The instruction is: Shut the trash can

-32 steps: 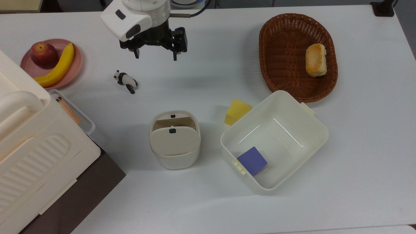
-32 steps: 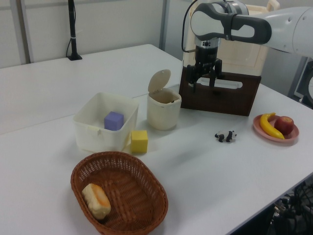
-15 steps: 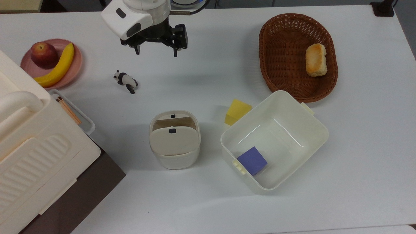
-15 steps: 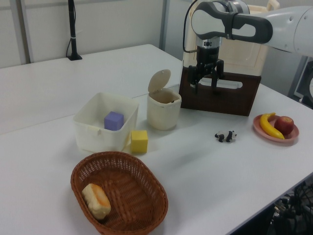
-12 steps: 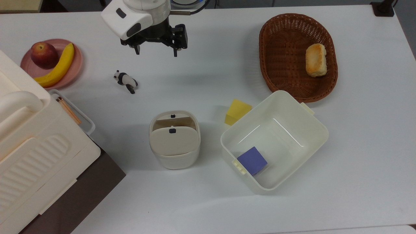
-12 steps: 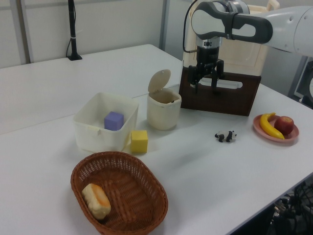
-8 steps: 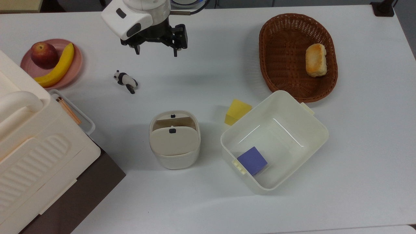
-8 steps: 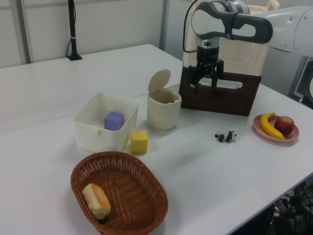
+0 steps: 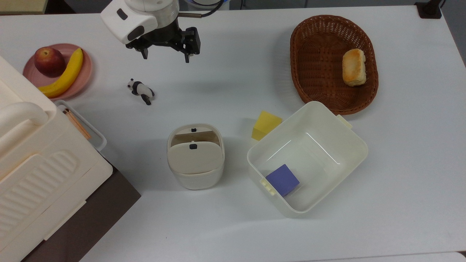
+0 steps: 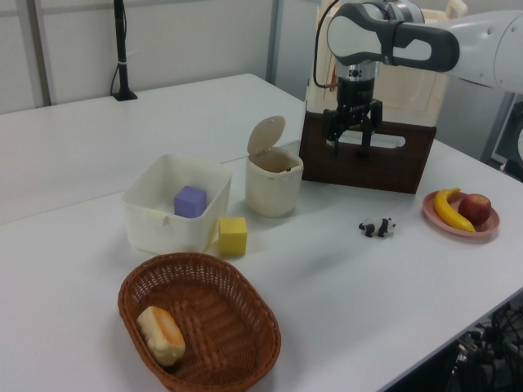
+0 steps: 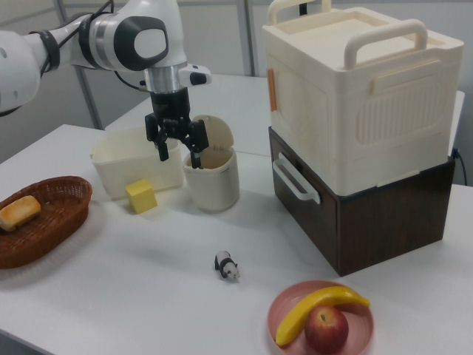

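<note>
The trash can (image 9: 196, 178) is a small cream bin near the table's middle, and its beige lid (image 9: 194, 158) with a black button stands raised on its hinge. The left view shows the can (image 10: 274, 189) with the lid (image 10: 266, 135) tilted up and back. In the right view the can (image 11: 213, 180) sits partly behind the arm. My gripper (image 9: 165, 57) hangs open in the air, empty, well clear of the can toward the top view's upper left. It also appears as the gripper (image 10: 350, 148) in the left view and the gripper (image 11: 179, 159) in the right view.
A lidless cream tub (image 9: 349, 138) holding a purple cube (image 9: 282, 179) stands beside the can, with a yellow cube (image 9: 265, 124) at its corner. A wicker basket (image 9: 313, 54) holds bread. A toy panda (image 9: 141, 91), a fruit plate (image 9: 85, 69) and a big ribbed box (image 9: 40, 174) lie on the top view's left.
My gripper first rose slightly toward the top view's top, then shifted toward the top view's left, staying open. The trash can lid has stayed raised.
</note>
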`<control>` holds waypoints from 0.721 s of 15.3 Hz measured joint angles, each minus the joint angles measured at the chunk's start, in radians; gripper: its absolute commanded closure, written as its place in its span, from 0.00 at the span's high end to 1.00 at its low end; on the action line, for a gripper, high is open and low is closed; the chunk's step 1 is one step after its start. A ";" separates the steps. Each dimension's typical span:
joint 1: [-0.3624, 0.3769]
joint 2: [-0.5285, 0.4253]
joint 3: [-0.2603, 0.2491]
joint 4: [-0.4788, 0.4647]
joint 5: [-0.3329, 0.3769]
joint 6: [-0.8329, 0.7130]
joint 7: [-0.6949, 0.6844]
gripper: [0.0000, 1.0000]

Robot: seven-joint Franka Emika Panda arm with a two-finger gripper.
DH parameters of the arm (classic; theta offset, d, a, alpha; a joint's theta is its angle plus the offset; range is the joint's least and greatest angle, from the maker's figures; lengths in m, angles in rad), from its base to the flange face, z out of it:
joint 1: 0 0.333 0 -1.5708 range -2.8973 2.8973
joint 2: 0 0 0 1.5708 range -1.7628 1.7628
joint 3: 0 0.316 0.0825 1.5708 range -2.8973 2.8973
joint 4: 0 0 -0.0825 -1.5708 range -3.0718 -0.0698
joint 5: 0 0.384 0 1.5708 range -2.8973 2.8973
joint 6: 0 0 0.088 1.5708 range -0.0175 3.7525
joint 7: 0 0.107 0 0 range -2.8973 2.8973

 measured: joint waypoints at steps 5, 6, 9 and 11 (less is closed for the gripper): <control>0.001 0.000 0.001 0.000 -0.001 0.005 0.000 1.00; 0.000 0.000 0.001 0.001 -0.001 0.006 0.000 1.00; 0.000 0.000 0.001 0.001 -0.002 0.016 -0.004 1.00; 0.000 0.001 0.001 0.000 -0.002 0.060 -0.004 0.77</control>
